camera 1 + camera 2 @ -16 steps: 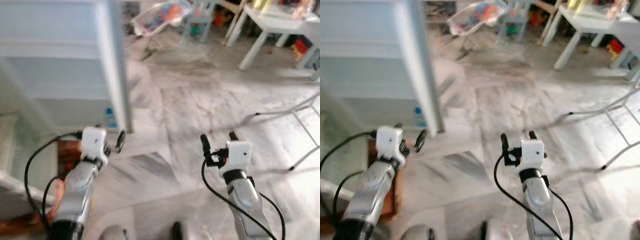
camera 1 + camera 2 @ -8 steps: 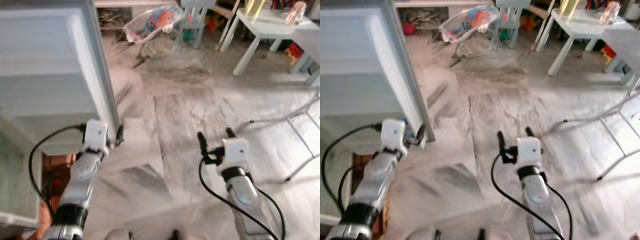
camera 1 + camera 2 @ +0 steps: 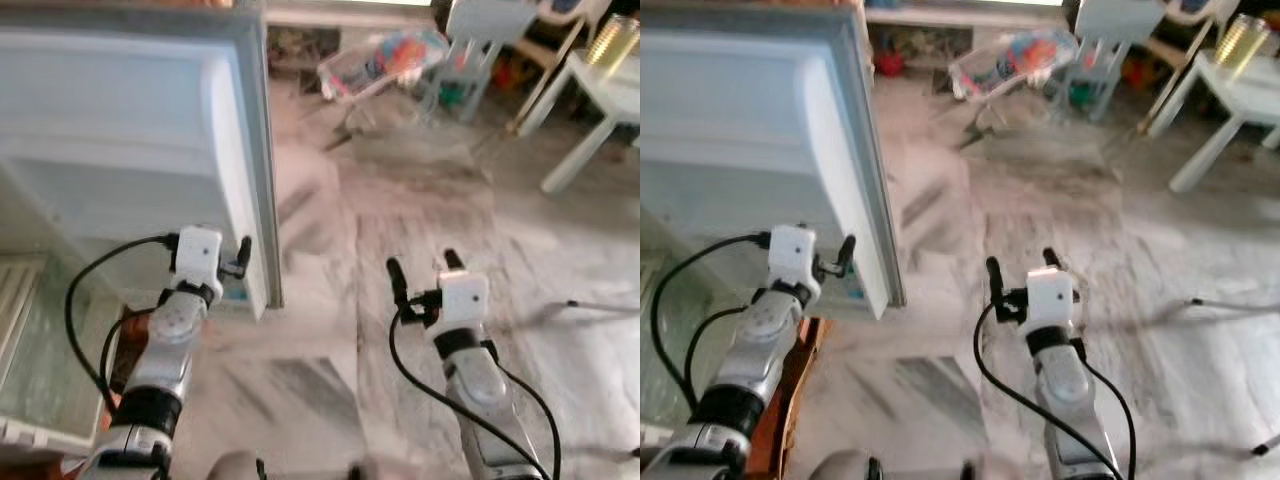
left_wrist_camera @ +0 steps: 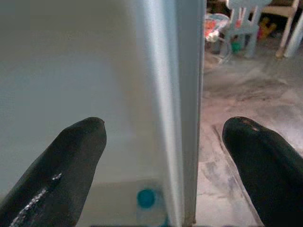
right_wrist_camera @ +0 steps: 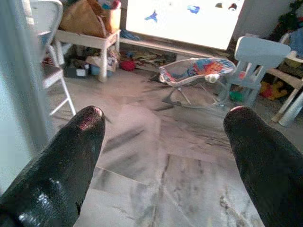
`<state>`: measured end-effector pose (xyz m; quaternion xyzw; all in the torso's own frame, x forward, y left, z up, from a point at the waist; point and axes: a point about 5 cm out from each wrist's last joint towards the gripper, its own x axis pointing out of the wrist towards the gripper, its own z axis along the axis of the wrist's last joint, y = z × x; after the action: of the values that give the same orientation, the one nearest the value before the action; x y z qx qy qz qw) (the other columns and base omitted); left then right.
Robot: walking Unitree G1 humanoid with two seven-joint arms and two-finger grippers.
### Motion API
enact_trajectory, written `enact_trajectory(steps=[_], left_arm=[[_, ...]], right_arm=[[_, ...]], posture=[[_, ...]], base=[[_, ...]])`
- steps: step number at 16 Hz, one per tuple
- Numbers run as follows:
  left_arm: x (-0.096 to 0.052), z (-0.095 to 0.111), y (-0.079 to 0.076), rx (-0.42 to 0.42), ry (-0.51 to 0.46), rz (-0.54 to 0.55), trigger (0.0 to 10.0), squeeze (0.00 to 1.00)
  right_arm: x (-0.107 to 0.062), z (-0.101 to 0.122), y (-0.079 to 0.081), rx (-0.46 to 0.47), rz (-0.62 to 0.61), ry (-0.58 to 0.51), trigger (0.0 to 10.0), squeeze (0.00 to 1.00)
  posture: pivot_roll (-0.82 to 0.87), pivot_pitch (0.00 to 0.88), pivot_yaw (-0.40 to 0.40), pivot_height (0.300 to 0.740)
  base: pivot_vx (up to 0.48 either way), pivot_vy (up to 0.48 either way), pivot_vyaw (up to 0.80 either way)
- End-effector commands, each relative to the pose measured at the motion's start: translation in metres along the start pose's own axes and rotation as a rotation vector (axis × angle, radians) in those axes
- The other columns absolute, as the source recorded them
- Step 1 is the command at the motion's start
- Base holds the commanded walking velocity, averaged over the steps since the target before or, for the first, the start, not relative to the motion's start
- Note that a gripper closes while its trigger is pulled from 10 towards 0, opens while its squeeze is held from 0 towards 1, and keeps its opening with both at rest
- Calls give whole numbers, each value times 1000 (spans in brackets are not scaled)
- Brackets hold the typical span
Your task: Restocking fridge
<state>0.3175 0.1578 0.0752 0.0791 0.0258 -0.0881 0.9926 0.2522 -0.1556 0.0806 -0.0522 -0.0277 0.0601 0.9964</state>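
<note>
The robot stands on a grey marble floor (image 3: 420,230) beside an open fridge door (image 3: 150,150), whose pale inner lining faces the camera and whose free edge runs down toward the floor. The left gripper (image 3: 243,258) is raised right at that edge; in the left wrist view its two black fingers (image 4: 66,175) are spread wide with the door's edge standing between them, one finger in front of the inner lining and the other on the room side, and they are not closed on it. Whether either finger touches the door cannot be told. Low on the inner side of the door, just by the left gripper, a small bottle with a blue cap (image 4: 146,198) sits in the door. Part of the fridge's inside, with a pale shelf (image 3: 30,330), shows at the robot's far left. The right gripper (image 3: 420,268) is held out over bare floor, well apart from the door, with its fingers (image 5: 57,165) wide open and holding nothing. Farther across the room are a baby bouncer seat (image 5: 196,75), a small light blue chair (image 5: 255,59) next to it, and a white table (image 3: 1230,95) with a shiny can (image 3: 1243,40) on top.
</note>
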Motion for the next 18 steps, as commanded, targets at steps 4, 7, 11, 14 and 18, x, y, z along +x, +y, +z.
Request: enact_trajectory(steps=[4,7,11,14,18], left_arm=[[19,15,-7,14,-31,-25,10000,0],[27,19,-16,18,-33,-55,10000,0],[27,18,-13,16,-38,-44,10000,0],[2,-7,-5,28,6,-44,10000,0],[-35,-11,4,18,-13,-1,10000,0]], right_arm=[[-3,-1,-13,-3,-43,5,10000,0],[-3,-2,-12,-6,-44,7,10000,0],[-4,-2,-14,-10,-50,5,10000,0],[-5,-4,-15,-12,-55,11,10000,0],[1,0,-14,-14,-52,10,10000,0]], posture=[[-1,90,-49,740],[-3,88,-48,740],[-10,85,-44,740],[8,99,-49,740],[74,140,-57,740]], base=[[480,0,0],[480,0,0],[480,0,0],[140,0,0],[0,0,-305]])
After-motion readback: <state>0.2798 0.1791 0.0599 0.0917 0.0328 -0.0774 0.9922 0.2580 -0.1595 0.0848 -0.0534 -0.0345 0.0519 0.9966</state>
